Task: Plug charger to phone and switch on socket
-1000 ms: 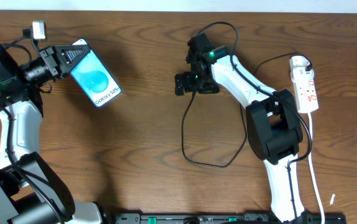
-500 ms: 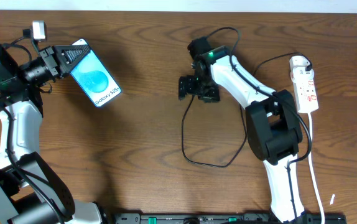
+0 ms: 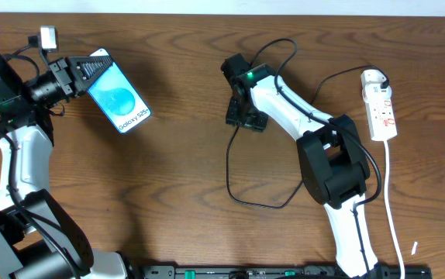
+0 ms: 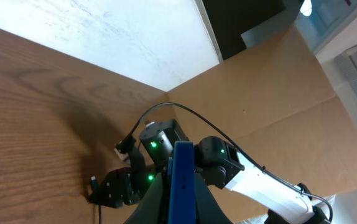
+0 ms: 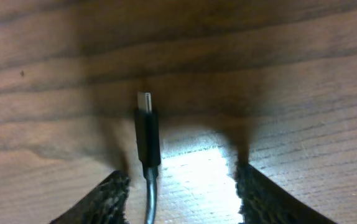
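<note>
early: left gripper clamps the phone near the table's far-left corner, right gripper straddles the charger tip, fingers apart and ungripped; plugging in and switching the socket are left.

**Overhead Layout**

The phone is held at one end by the left gripper, screen up, at the table's left. The right gripper is positioned over the cable near centre. The power strip is laid far right.
</note>
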You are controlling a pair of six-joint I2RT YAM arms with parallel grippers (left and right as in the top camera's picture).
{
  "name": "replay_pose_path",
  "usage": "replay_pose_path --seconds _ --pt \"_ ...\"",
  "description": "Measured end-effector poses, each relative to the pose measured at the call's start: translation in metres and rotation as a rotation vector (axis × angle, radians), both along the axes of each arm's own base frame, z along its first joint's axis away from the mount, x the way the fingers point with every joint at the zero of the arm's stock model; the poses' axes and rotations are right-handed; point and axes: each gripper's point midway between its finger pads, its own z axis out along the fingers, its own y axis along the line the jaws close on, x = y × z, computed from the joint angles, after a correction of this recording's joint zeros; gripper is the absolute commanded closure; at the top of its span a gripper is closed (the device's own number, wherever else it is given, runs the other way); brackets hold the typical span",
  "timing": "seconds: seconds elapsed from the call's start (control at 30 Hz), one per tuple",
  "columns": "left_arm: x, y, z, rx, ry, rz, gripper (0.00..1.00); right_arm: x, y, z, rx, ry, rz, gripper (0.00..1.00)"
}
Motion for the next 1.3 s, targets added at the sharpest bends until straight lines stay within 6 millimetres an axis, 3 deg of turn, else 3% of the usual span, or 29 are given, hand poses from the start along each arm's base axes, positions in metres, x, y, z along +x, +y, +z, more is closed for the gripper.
replay_pose_path --seconds 0.1,0.4,0.6,0.93,1.03,1.13,1.2,1.3 --pt "0.0 0.0 0.0 0.002 -0.003 0.0 0.93 0.004 0.001 0.0 0.004 -0.015 -0.015 0.62" --pt "0.0 0.0 0.0 0.003 -0.006 0.0 0.92 0.006 0.0 0.0 0.0 -0.027 -0.035 0.73" --pt "0.0 0.0 0.0 0.003 -0.006 0.0 0.92 0.007 0.001 0.0 0.002 -0.028 -0.045 0.99" --pt "0.0 0.0 0.0 0.003 -0.006 0.0 0.93 0.007 0.004 0.0 0.022 -0.026 -0.043 0.99" --pt "0.0 0.0 0.0 0.003 -0.006 -0.001 0.93 0.013 0.023 0.001 0.117 -0.042 0.033 0.99" --pt "0.0 0.0 0.0 0.003 -0.006 -0.001 0.93 0.013 0.062 0.005 0.322 -0.059 0.232 0.99" --pt "0.0 0.0 0.0 0.003 -0.006 0.0 0.92 0.001 0.091 0.012 0.504 -0.043 0.401 0.99" --pt "0.0 0.0 0.0 0.003 -0.005 0.0 0.93 -0.026 0.119 0.029 0.752 0.007 0.575 0.99"
